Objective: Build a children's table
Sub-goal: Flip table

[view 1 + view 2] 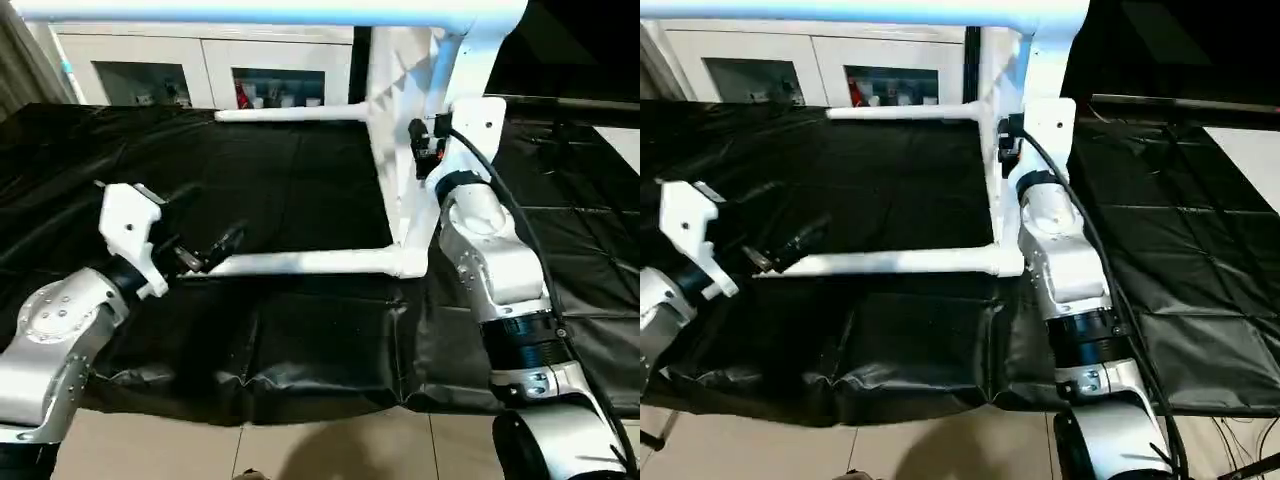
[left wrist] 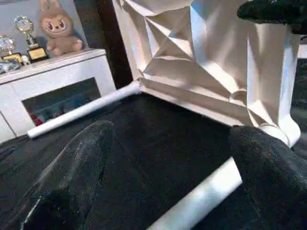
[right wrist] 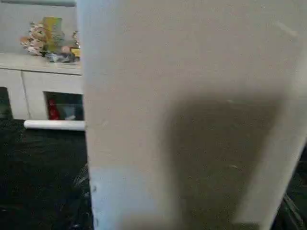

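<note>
Tipping is the risk: children's table (image 1: 400, 130) stands on edge on the black sheet (image 1: 300, 340); right gripper (image 1: 425, 140) pinches its top, while the left gripper (image 1: 205, 250) is spread beside the lower leg (image 1: 310, 263).

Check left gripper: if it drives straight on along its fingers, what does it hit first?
Probably the near leg of the children's table: it slants across the left gripper's view, passing behind the right finger. Depth is unclear; contact cannot be told.
</note>
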You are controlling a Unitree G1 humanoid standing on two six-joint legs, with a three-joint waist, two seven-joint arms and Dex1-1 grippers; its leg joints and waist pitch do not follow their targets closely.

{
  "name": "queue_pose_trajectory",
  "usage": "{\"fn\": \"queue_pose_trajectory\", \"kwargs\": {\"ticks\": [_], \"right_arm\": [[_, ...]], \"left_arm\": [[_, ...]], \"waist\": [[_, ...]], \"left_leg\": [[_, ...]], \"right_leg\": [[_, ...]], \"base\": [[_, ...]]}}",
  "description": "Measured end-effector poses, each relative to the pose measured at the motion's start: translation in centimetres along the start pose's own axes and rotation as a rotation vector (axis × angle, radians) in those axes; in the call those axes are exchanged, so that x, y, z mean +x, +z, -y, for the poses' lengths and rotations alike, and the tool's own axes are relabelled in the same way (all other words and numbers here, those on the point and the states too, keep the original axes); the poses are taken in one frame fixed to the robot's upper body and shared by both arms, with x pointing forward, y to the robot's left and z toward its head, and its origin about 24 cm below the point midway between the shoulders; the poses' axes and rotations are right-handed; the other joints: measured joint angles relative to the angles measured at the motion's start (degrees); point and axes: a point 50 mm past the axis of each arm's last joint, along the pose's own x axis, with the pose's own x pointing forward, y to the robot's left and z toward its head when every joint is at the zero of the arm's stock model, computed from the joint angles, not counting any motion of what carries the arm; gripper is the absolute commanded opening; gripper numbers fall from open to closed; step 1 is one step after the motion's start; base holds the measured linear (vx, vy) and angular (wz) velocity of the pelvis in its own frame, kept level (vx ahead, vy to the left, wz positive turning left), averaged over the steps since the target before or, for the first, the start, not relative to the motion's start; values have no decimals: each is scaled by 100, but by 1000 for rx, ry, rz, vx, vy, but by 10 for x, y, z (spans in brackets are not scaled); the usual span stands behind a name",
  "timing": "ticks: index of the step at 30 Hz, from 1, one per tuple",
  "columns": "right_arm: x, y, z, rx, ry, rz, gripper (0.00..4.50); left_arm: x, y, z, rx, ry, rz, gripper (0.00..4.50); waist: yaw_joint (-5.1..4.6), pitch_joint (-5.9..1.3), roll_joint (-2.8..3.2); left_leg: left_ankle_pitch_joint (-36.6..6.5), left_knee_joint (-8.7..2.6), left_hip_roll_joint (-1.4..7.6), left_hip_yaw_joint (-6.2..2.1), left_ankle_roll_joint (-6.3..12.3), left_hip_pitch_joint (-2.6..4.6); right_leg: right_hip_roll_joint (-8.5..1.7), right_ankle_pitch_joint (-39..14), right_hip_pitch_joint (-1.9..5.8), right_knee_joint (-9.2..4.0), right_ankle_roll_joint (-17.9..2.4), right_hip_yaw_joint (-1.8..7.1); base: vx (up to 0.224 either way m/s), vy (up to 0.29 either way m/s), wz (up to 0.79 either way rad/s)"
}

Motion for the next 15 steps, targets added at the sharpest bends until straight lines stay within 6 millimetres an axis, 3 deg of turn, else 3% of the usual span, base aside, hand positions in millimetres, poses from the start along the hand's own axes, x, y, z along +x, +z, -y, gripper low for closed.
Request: {"fn": "queue_pose_trajectory", "kwargs": {"ticks": [1,3,5,9,15], "right_arm": [[0,0,-1,-4,-1,-1,191],[-1,0,-4,-1,13,1,247],[-3,-2,-4,-7,20,2,261],[-11,-29,-6,-14,63,-82,295],[-12,-19,-2,-7,93,15,342]], "left_arm": [[1,1,1,23,-11,-12,429],[4,-1,4,87,-47,-53,429],[8,-2,9,125,-72,-66,429],[21,4,19,198,-87,-22,429],[28,9,24,252,-85,21,429]], "waist": [[-2,-2,-5],[-16,-3,-7],[-27,-3,-9],[-59,23,5],[-84,32,21]], "left_leg": [[0,0,0,0,-1,0],[0,0,0,0,-1,2],[1,0,0,0,-1,2],[3,2,-1,1,-4,-8],[13,1,2,-5,-21,-7]], "right_leg": [[0,0,0,0,0,0],[0,0,0,0,1,0],[0,1,0,0,1,1],[0,9,-9,-1,-1,3],[9,3,-13,2,-9,3]], "base": [[0,0,0],[0,0,0],[0,0,0],[0,0,0],[0,0,0]]}}
